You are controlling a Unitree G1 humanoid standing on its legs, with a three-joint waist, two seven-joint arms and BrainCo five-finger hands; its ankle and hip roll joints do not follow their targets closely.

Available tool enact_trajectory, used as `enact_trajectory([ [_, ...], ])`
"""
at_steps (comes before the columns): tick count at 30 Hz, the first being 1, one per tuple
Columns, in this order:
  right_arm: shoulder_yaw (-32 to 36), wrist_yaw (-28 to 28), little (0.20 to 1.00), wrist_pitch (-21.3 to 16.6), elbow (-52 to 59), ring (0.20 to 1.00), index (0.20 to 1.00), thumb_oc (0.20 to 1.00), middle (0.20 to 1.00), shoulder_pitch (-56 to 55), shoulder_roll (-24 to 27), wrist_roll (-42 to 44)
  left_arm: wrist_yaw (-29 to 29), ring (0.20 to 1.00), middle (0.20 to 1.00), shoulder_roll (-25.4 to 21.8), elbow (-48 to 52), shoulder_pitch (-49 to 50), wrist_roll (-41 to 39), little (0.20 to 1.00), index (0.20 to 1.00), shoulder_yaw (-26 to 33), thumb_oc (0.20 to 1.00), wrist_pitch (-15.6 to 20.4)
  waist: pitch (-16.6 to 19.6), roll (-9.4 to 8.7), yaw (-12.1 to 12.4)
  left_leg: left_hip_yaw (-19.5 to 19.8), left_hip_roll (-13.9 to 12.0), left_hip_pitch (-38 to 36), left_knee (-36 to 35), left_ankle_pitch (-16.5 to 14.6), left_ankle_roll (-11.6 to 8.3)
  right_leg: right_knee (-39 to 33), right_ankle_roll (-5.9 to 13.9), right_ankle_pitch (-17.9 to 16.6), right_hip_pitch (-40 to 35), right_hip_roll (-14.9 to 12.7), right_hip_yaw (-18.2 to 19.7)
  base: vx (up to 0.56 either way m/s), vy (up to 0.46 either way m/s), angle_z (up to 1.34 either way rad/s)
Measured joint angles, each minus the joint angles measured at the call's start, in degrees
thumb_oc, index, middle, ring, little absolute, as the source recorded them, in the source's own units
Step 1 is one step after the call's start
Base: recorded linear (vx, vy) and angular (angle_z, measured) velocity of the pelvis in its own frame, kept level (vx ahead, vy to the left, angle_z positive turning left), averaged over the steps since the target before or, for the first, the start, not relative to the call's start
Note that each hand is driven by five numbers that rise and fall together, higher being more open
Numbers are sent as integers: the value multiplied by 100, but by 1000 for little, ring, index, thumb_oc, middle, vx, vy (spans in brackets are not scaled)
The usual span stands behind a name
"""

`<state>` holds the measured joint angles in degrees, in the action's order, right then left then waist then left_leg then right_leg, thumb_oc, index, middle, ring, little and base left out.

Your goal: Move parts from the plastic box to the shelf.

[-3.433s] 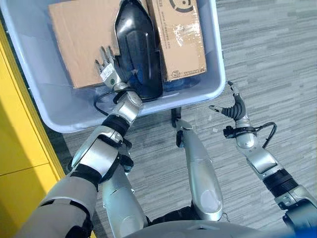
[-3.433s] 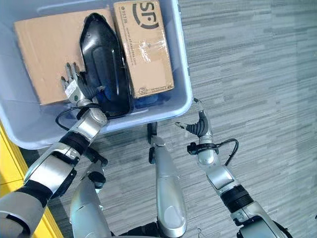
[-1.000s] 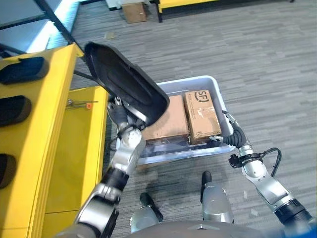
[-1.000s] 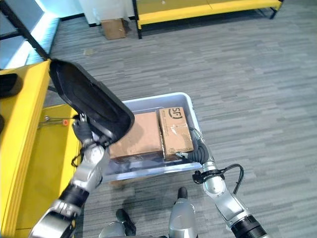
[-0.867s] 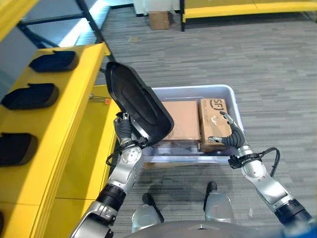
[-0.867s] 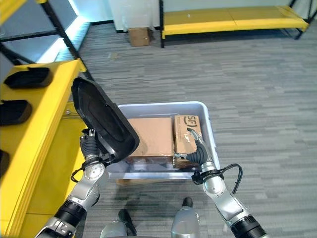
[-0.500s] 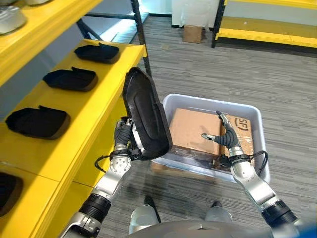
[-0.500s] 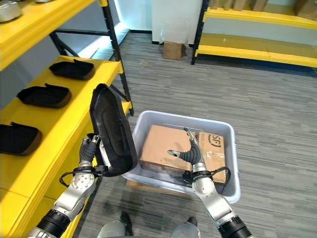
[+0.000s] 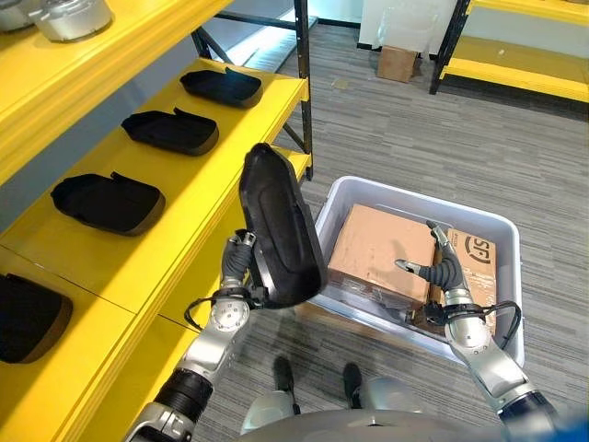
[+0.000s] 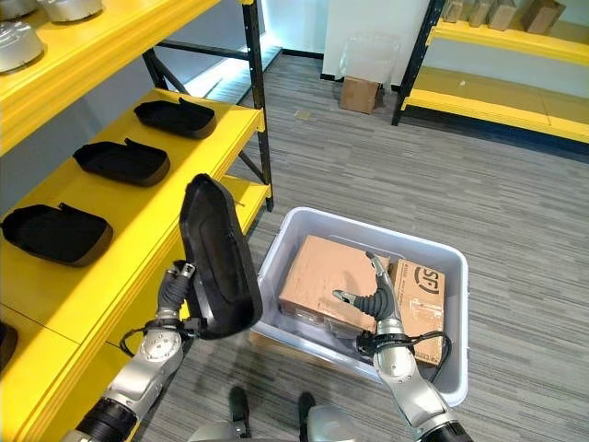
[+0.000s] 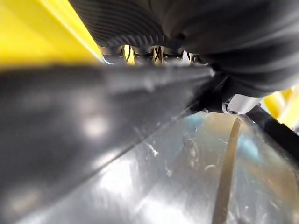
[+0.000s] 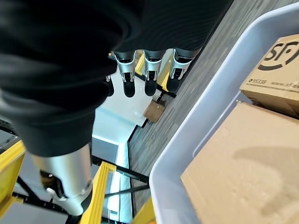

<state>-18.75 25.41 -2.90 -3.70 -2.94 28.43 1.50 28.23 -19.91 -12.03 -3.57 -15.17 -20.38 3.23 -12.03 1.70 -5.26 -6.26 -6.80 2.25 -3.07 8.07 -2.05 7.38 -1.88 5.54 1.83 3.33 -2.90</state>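
— Beside the yellow shelf (image 9: 184,198), what is the left hand (image 9: 237,267) doing?
— Its fingers are curled round the lower edge of a black plastic part (image 9: 280,226), which it holds upright and tilted, above the floor between the shelf and the plastic box (image 10: 453,276). In the left wrist view the dark part (image 11: 70,116) lies right across the fingers.
— And the box, what is in it?
— Two cardboard boxes side by side. The larger cardboard box (image 9: 379,249) is plain on top. The smaller cardboard box (image 10: 425,293) sits at the right end and carries large dark printed letters and some small print on its lid. A dark item shows at the bottom of the box beneath them; I cannot tell what it is.
— Where is the right hand (image 10: 373,296)?
— Over the plastic box, above the seam between the two cardboard boxes, holding nothing. Its fingers (image 12: 148,74) are relaxed and only lightly bent, thumb spread apart.
— Anything already on the shelf?
— Three black trays in a row on the middle level: a far tray (image 9: 221,86), a middle tray (image 9: 171,131) and a near tray (image 9: 109,202). A further dark piece (image 9: 28,318) sits at the shelf's near end. On the upper level stands a silver metal part (image 9: 69,17).
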Motion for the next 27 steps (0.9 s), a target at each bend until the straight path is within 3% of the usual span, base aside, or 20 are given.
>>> enact_trajectory([
  [3,-1,0,1000,-15,-76,1000,1000,1000,1000,101,152,4,-164,200,200,25,-3,19,-129,200,200,2,200,3,-34,50,46,61,-103,248,354,40,-58,82,-128,45,60,90,-131,-90,-82,30],
  [4,18,15,1000,-42,-67,1000,1000,1000,1000,35,203,7,-311,200,200,62,-4,-4,-123,200,200,-3,200,4,-96,144,-49,-119,-107,366,431,123,-160,152,-189,90,3,76,-385,-74,-40,118],
  [5,48,68,1000,-41,-55,1000,1000,1000,1000,-138,216,37,-454,200,200,90,-25,-104,-123,200,200,-119,200,-19,-126,208,-220,-866,-104,355,318,-105,-133,63,-339,44,-133,-39,-922,-101,7,156],
  [6,50,115,1000,-20,-58,1000,1000,1000,1000,-270,184,89,-542,200,200,95,-28,-212,-121,200,200,-205,200,-32,-170,133,-308,-1346,-75,330,345,-306,18,8,-374,72,-214,-138,-1113,-88,28,166],
  [7,-23,120,1000,-2,6,1000,1000,1000,1000,-312,172,163,-589,200,200,66,-4,-306,-122,200,200,-241,200,-33,-203,-3,-309,-2080,-141,256,552,-408,-20,3,-457,69,-232,-343,-1365,-163,71,153],
  [8,78,167,1000,-10,83,1000,1000,1000,1000,-373,201,169,-586,200,200,13,5,-416,-122,200,200,-314,200,-50,-224,-89,-461,-2742,-456,-95,886,-460,-22,-24,-373,42,-262,-512,-1520,-189,168,102],
  [9,72,170,1000,-11,88,1000,1000,1000,1000,-384,209,172,-590,200,200,0,5,-427,-123,200,200,-343,200,-53,-226,-90,-468,-2721,-548,-348,867,-481,-24,76,-327,51,-239,-569,-1572,-187,189,51],
  [10,89,167,1000,-9,145,1000,1000,1000,1000,-440,244,183,-585,200,200,-69,23,-487,-127,200,200,-423,200,-64,-245,-136,-486,-2638,-583,-329,1044,-699,48,224,-391,49,-136,-750,-1708,-130,291,9],
  [11,219,153,1000,-44,414,1000,1000,1000,1000,-615,281,227,-590,200,200,-351,268,-512,-122,200,200,-580,200,-78,-281,-384,-577,-2991,-1013,-217,2208,-830,-70,293,-374,44,-147,-1024,-1859,-46,213,30],
  [12,269,155,1000,-72,434,1000,1000,1000,1000,-636,330,236,-583,200,200,-411,291,-543,-121,200,200,-573,200,-44,-266,-521,-700,-2885,-1178,-221,2643,-789,-139,279,-270,17,-177,-1256,-1913,-71,422,70],
  [13,445,168,1000,-154,436,1000,1000,1000,1000,-650,558,237,-549,200,200,-253,295,-678,-122,200,200,-569,200,-42,-265,-373,-889,-2483,-1232,-368,2441,-41,-76,497,137,103,-110,-1501,-1769,-64,511,57],
  [14,530,153,1000,-204,248,1000,1000,1000,1000,-618,504,236,-526,200,200,-163,291,-669,-121,200,200,-570,200,-35,-188,-242,-856,-2267,-1027,-434,2231,-338,-268,637,277,83,11,-1594,-1695,-68,571,55],
  [15,516,148,1000,-216,129,1000,1000,1000,1000,-652,366,237,-504,200,200,-171,290,-666,-119,200,200,-566,200,-35,-120,-234,-824,-2188,-789,-477,1976,-492,-112,711,429,118,97,-1684,-1459,-66,682,58],
  [16,430,113,1000,-226,62,1000,1000,1000,1000,-630,330,234,-420,200,200,-163,291,-663,-118,200,200,-558,200,-37,-85,-132,-790,-2197,-504,-603,1379,-664,18,704,549,46,111,-1835,-1537,-54,535,92],
  [17,431,78,1000,-227,60,1000,1000,1000,1000,-597,313,229,-377,200,200,-159,291,-664,-115,200,200,-554,200,-38,-60,-86,-797,-2286,-386,-627,1108,-694,45,698,639,-9,91,-1918,-1530,-67,618,117],
  [19,415,-6,1000,-242,66,1000,1000,1000,1000,-553,353,222,-306,200,200,-184,294,-656,-112,200,200,-569,200,-40,-31,-36,-737,-2472,-200,-725,733,-720,67,649,701,-47,17,-2000,-1483,-48,411,87],
  [23,364,-85,1000,-253,270,1000,1000,1000,1000,-313,242,204,-287,200,200,-558,319,-443,-87,200,200,-508,200,-57,-8,-64,-421,-2429,28,-698,603,-915,-27,444,890,-258,-152,-2175,-1504,-41,377,33],
  [27,168,-256,1000,-207,277,1000,1000,1000,1000,-357,18,199,-292,200,200,-754,499,68,135,200,200,-320,200,-73,172,-288,-270,-2287,129,-521,626,-991,50,56,947,-369,-303,-2205,-1536,-50,248,23],
])
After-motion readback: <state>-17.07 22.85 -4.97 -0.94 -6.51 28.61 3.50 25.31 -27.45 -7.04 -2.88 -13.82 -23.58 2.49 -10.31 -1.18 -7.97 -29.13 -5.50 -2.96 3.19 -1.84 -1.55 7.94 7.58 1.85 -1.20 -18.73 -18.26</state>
